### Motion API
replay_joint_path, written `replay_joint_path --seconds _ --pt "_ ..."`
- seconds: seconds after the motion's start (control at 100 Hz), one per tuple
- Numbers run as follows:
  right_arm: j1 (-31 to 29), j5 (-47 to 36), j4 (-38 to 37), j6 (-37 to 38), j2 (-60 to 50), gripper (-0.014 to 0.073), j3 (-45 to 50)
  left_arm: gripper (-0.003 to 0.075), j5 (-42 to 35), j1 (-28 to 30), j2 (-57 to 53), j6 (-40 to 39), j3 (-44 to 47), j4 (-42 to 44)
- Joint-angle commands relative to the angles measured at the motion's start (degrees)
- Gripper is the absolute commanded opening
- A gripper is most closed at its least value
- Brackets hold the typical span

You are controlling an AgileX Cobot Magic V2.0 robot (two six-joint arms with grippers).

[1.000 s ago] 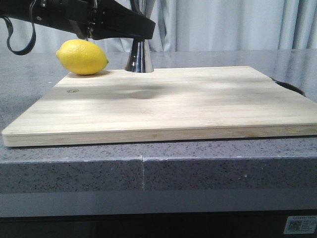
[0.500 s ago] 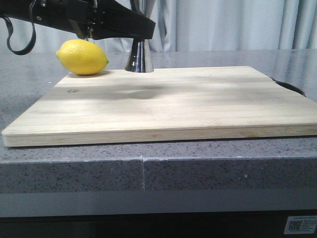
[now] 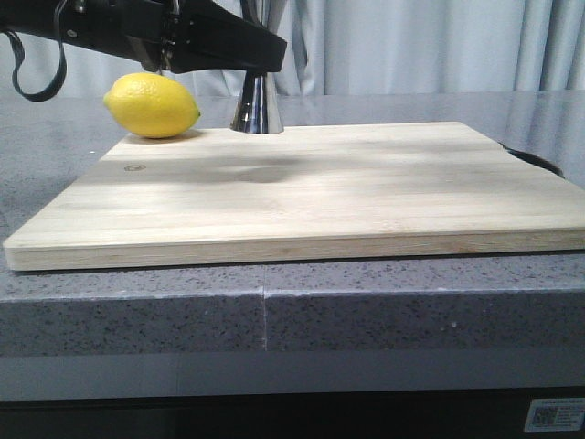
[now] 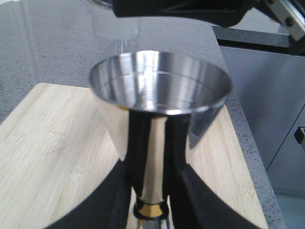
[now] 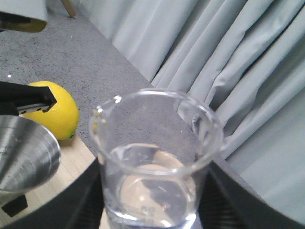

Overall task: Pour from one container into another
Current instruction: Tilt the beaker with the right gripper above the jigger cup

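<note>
Front view: jigger (image 3: 257, 108) is held upright in the air above the cutting board (image 3: 311, 187), just beside a lemon (image 3: 152, 105); its upper cone is hidden behind a black arm crossing the top of the view.
Tabletop (image 3: 137, 311): grey speckled stone, carrying the board.
Left pincer (image 4: 148, 198): fingers pressed against the jigger's stem from both sides, just above the gold band — pinching it and holding it steady.
Jigger cup: the left wrist view looks straight into the upper cone (image 4: 159, 78); I see bright steel walls and cannot tell whether any liquid lies at the bottom.
Right pincer (image 5: 152, 191): dark fingers hug both sides of the glass beaker (image 5: 155, 157) low down, clamped on it.
Beaker: roughly upright, a shallow pool of clear liquid at its bottom; in the right wrist view the jigger's rim (image 5: 26, 152) sits just beside and below it. A faint glass shape shows beyond the rim in the left wrist view as well.
Stream: none visible between the vessels.
Progress, my reading: both vessels gripped and brought together — approach done.
Remaining: tip the beaker's lip over the cup and empty what is in it; the pour is not finished.
</note>
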Motion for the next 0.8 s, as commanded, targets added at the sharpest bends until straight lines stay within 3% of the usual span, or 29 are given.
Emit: replay_joint_path --seconds 0.0,0.79 --pt "0.0 -3.4 -0.6 0.0 -2.1 0.0277 -2.4 0.0113 -10.2 -0.4 -3.2 -0.4 -1.6 -3.8" --pt "0.0 -4.3 -5.0 0.0 -0.6 0.0277 -2.4 0.0113 -10.5 -1.0 -3.2 -0.4 -1.6 -3.8"
